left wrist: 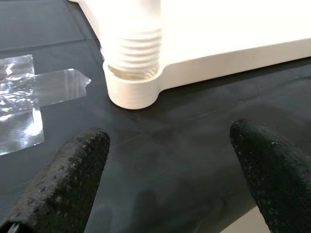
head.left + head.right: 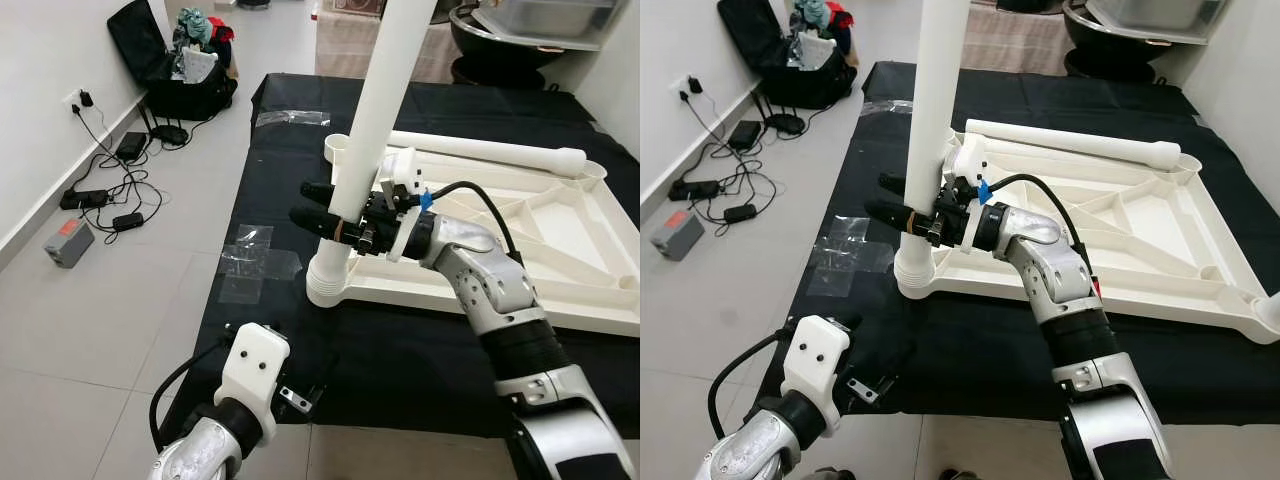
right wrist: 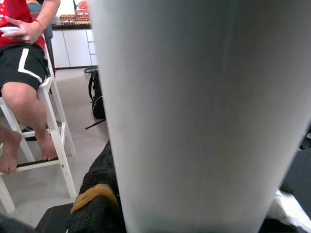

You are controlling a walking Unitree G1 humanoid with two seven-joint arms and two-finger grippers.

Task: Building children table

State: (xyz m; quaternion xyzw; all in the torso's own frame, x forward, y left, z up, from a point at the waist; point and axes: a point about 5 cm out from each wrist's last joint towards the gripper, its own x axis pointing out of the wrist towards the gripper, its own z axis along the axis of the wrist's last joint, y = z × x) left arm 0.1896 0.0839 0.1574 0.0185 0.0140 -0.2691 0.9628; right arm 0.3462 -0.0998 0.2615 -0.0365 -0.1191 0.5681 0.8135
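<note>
The white children's table top (image 2: pixel 560 235) lies upside down on a black mat (image 2: pixel 400 360). One white leg (image 2: pixel 385 90) stands upright in the near-left corner socket (image 1: pixel 132 90), its ribbed thread (image 1: pixel 133 46) partly showing above the socket. My right gripper (image 2: pixel 298 202) is shut on this leg low down, one black finger on each side. A second white leg (image 2: pixel 490 152) lies along the far side of the top. My left gripper (image 1: pixel 175 160) hovers low over the mat's front edge, open and holding nothing, facing the socket.
Clear tape patches (image 2: pixel 255 255) stick to the mat's left edge. Cables and adaptors (image 2: pixel 110 190), a grey box (image 2: pixel 68 242) and an open black suitcase (image 2: pixel 165 60) lie on the floor at left. A person (image 3: pixel 24 73) sits on a white stool beyond the leg.
</note>
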